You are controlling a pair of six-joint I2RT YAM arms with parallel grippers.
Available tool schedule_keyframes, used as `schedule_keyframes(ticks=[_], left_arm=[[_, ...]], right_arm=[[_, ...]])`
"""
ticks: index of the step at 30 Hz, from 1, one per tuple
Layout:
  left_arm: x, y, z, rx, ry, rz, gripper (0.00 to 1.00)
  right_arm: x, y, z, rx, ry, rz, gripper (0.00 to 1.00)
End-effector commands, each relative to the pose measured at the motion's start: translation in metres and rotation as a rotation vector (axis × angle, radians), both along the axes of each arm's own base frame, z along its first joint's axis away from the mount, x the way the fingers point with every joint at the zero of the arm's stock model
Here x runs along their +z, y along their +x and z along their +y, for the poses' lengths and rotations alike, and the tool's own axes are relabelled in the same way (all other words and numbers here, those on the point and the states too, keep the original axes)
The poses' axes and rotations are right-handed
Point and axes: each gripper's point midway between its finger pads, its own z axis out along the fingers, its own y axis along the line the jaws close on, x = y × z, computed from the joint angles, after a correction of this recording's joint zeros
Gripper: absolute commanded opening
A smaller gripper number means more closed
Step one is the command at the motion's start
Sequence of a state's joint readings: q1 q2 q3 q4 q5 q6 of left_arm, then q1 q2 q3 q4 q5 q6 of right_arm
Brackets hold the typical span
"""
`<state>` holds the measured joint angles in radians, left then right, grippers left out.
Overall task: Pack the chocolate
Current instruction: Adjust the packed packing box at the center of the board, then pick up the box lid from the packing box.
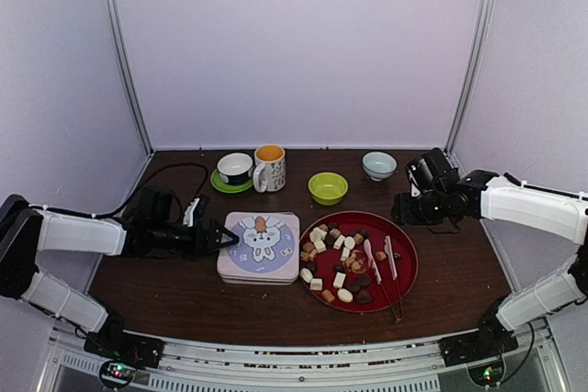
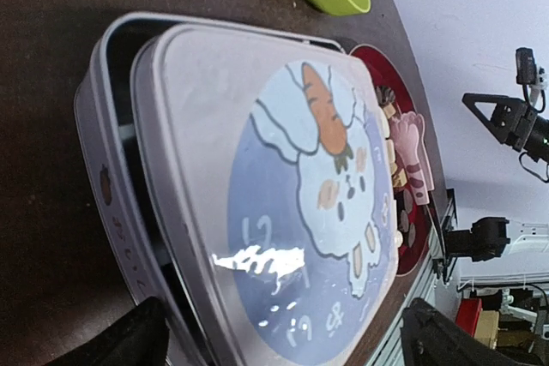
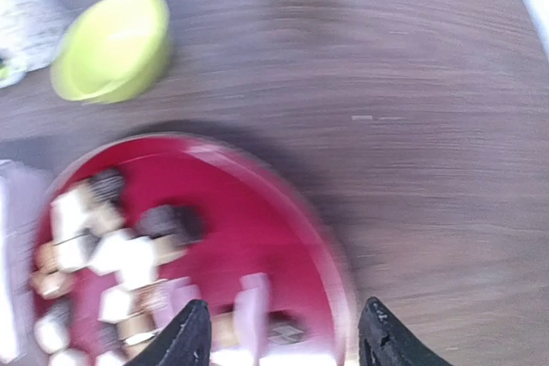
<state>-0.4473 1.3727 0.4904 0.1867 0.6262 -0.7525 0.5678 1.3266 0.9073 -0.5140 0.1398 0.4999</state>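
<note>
Chocolate (image 1: 339,279) on red plate (image 1: 407,263), right fingers (image 3: 190,336) spread near its far rim — left fingers (image 2: 129,345) spread at tin (image 2: 257,212)

Overhead camera spans the table (image 1: 165,293); left wrist hugs the rabbit tin (image 2: 283,212); right wrist overlooks the red plate (image 3: 257,203), which all three share.

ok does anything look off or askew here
yes, the rabbit tin lid sits askew, offset from its base so a dark gap shows along one edge. nothing else stands out.
</note>
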Motion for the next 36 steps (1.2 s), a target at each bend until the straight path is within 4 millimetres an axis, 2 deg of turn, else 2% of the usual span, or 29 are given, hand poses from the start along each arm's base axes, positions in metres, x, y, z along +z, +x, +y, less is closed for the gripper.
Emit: schedule_keyframes(ticks=[1, 5, 9, 14, 17, 21, 26, 36], left_arm=[[0.03, 0.008, 0.004, 0.015, 0.038, -0.095, 0.98], [0.033, 0.005, 0.007, 0.023, 0.057, -0.084, 0.98], [0.031, 0.005, 0.011, 0.043, 0.07, -0.082, 0.96], [0.026, 0.007, 0.01, 0.053, 0.07, -0.06, 0.83], [0.025, 0.008, 0.008, 0.049, 0.054, -0.054, 0.75], [0.021, 0.008, 0.006, 0.046, 0.049, -0.046, 0.72], [0.014, 0.01, 0.004, 0.037, 0.052, -0.028, 0.68], [0.012, 0.014, -0.002, 0.019, 0.037, -0.017, 0.55]], right_arm=[[0.01, -0.018, 0.063, 0.194, 0.231, 0.019, 0.6], [0.022, -0.029, 0.115, 0.29, 0.382, 0.034, 0.61], [0.026, -0.034, 0.164, 0.341, 0.516, 0.06, 0.61], [0.014, -0.036, 0.211, 0.366, 0.6, 0.11, 0.6], [0.002, -0.034, 0.225, 0.348, 0.649, 0.14, 0.57], [-0.009, -0.033, 0.235, 0.335, 0.685, 0.164, 0.54], [-0.027, -0.034, 0.248, 0.35, 0.691, 0.215, 0.56], [-0.037, -0.034, 0.27, 0.379, 0.736, 0.266, 0.49]])
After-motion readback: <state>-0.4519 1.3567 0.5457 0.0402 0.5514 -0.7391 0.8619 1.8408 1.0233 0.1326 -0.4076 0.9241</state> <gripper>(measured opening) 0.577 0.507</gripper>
